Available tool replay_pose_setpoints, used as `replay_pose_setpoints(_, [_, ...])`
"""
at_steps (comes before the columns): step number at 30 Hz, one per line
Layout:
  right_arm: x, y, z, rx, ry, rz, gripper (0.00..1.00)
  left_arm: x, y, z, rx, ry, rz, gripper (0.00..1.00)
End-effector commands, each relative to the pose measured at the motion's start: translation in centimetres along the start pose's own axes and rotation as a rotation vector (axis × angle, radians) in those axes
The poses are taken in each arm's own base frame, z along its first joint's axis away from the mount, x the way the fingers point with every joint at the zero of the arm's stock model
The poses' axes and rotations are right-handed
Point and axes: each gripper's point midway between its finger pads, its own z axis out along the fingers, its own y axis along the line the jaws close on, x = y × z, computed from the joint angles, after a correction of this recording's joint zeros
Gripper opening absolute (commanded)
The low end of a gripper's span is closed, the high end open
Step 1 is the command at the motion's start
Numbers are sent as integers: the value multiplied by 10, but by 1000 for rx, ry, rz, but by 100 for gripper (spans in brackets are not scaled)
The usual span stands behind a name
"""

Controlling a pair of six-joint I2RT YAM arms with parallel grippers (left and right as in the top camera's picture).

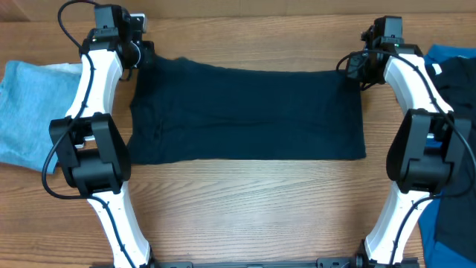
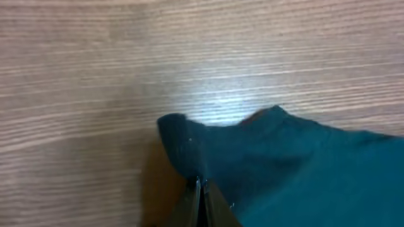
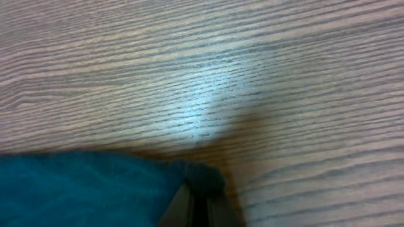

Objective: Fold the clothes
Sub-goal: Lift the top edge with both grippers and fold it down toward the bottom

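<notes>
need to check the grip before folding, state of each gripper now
Left gripper: shut on the dark navy garment, far corner.
Right gripper: shut on its other far corner.

Left gripper (image 2: 199,184), right gripper (image 3: 197,192) both clamped tight.

I see the dark navy rectangular fabric garment (image 1: 245,112) with its far edge held up and its near edge lying at the middle of the wooden table (image 1: 253,208). A light blue fabric garment (image 1: 26,112) lies to its left, a royal blue fabric garment (image 1: 450,56) to its right.
</notes>
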Motion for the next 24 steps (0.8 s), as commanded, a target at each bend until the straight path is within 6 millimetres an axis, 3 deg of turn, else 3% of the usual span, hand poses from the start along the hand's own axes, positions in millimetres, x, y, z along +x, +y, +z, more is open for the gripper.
replay_pose_setpoints(1, [-30, 10, -53, -17, -112, -20, 4, -3, -1, -24, 10, 0, -9, 4])
replay_pose_setpoints(6, [-20, 9, -56, -13, -73, -21, 4, 4, -4, -37, 15, 33, -26, 4])
replay_pose_setpoints(10, [-17, 10, -56, -20, -60, -34, 4, -5, 3, -65, 1, -2, -49, 4])
replay_pose_setpoints(12, [-15, 22, -57, -91, -54, -67, 4, -6, 9, -74, -8, -8, -60, 4])
replay_pose_setpoints(17, [-8, 25, -58, -111, -26, -78, 4, 11, 13, -79, -9, 56, -86, 4])
replay_pose_setpoints(21, [-11, 19, -79, -98, -48, -102, 4, 20, 11, -79, -4, 94, -97, 4])
replay_pose_setpoints(24, [-18, -3, -98, -79, -80, -64, 4, 24, 9, -80, 5, 113, -101, 4])
